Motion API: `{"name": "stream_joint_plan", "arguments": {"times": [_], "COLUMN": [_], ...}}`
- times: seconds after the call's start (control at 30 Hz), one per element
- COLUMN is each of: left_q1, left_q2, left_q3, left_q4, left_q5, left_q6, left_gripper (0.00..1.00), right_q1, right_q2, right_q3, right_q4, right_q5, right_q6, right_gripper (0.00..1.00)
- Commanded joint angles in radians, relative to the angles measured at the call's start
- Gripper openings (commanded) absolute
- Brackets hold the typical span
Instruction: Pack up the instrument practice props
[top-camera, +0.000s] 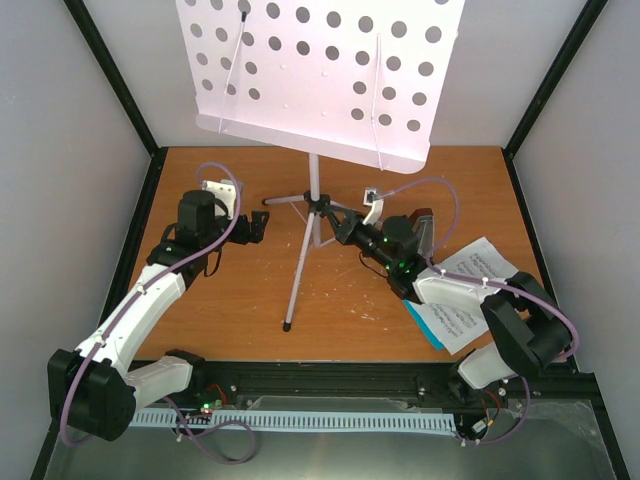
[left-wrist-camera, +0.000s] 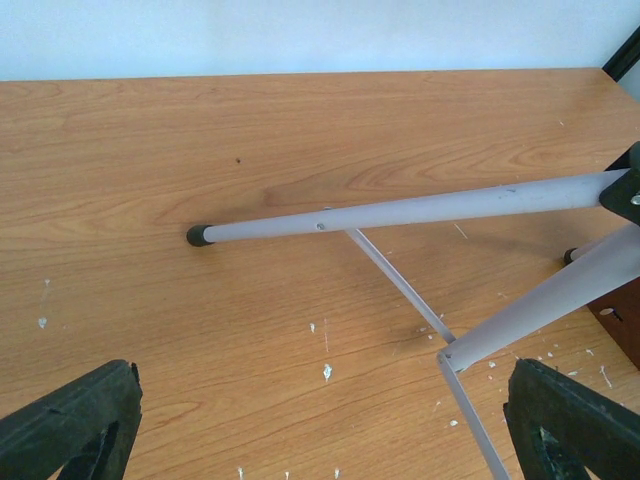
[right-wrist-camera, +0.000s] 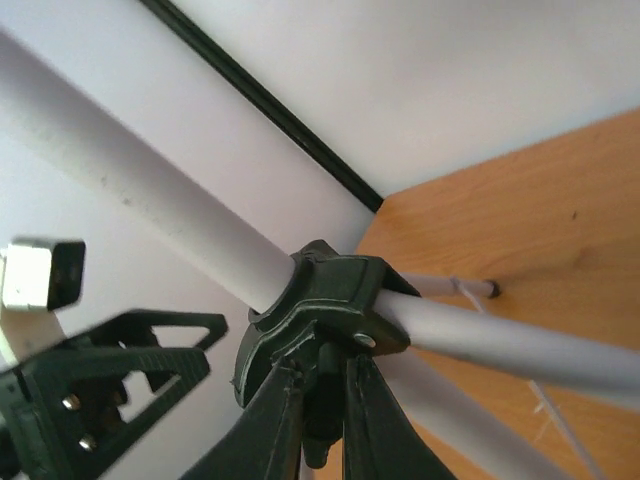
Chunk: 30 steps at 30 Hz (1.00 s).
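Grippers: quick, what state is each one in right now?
Left gripper: open, holding nothing.
Right gripper: closed on the stand, at its black leg hub.

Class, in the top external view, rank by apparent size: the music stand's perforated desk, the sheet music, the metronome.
1. perforated desk: largest, though nearest the camera.
2. sheet music: partly covered.
3. metronome: smallest; partly hidden, so judged by what shows.
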<state>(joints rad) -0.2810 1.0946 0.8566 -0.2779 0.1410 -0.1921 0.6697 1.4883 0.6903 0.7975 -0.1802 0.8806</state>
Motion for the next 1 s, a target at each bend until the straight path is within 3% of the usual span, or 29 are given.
{"name": "stream_joint_plan", "arguments": {"times": [0.0, 0.13, 0.33, 0.6, 0.77, 0.87, 0.97], "left_q1": [0.005, 0.005, 0.005, 0.004, 0.005, 0.005, 0.005], "left_q2": [-0.007, -0.006, -0.005, -0.011, -0.015, -0.013, -0.015], "left_q3": [0.004, 0.004, 0.003, 0.004, 0.001, 0.002, 0.001], "left_q4": [0.010, 0.010, 0.009, 0.009, 0.009, 0.008, 0.011], "left_q5": [0.015, 0.026, 0.030, 0.040, 0.042, 0.046, 0.069], "left_q6": [0.004, 0.003, 0.000, 0.000, 0.000, 0.000, 0.011], "left_gripper": [1.00, 0.99, 0.99, 0.99, 0.99, 0.99, 1.00], "right_q1": [0.002, 0.002, 0.004, 0.020, 0.056, 0.059, 0.059], "right_q2": [-0.037, -0.066, -0.128, -0.141, -0.137, -0.166, -0.239], "right_q3": [-0.016, 0.013, -0.020, 0.052, 0.052, 0.044, 0.035], "right_q4": [-0.051, -0.183, -0.213, -0.374, -0.380, -0.360, -0.347], "right_q5": [-0.011, 0.018, 0.038, 0.175, 0.309, 0.299, 0.203], "right_q6": [-0.452, -0.786, -1.203, -1.632, -1.808, -1.784, -1.663], "right_gripper": [0.05, 0.04, 0.05, 0.07, 0.07, 0.20, 0.48]}}
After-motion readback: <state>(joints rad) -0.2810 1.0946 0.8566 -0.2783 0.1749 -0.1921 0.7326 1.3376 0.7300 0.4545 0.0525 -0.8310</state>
